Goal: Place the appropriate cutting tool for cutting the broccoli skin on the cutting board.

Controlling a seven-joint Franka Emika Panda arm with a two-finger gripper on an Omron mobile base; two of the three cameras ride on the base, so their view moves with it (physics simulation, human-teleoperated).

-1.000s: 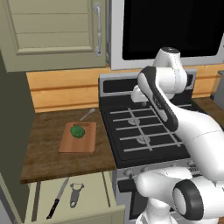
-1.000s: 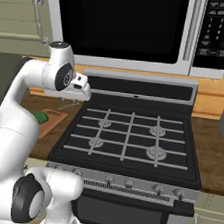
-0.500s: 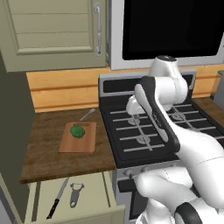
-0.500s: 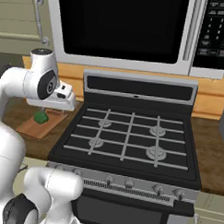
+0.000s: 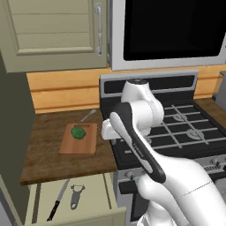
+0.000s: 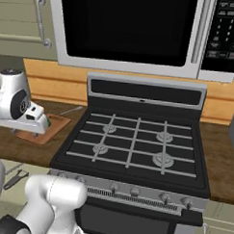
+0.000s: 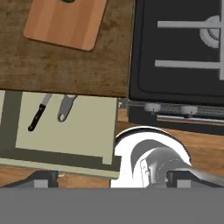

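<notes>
The knife (image 5: 57, 201) with its black handle and narrow blade lies in an open drawer under the counter; in the hand view the knife (image 7: 38, 113) points up and to the right. The wooden cutting board (image 5: 80, 140) lies on the counter with the broccoli (image 5: 78, 132) on its far half. The hand view shows the board (image 7: 65, 24) at top left. My gripper (image 5: 107, 131) hangs in front of the counter, well above the right side of the drawer. Its fingertips (image 7: 41, 179) stand wide apart, open and empty; my gripper (image 7: 113, 179) looks straight down.
A grey Y-shaped peeler (image 5: 76, 197) lies right of the knife in the drawer (image 7: 65, 131). A small silver spoon-like utensil (image 5: 88, 115) rests behind the board. The black gas stove (image 6: 137, 144) is to the right, a microwave (image 6: 127, 28) above it, and a cabinet (image 5: 53, 33) over the counter.
The arm has swung left from over the stove's burners to above the right side of the open drawer, and the hand has come lower. Board, broccoli, knife and peeler have not moved.
</notes>
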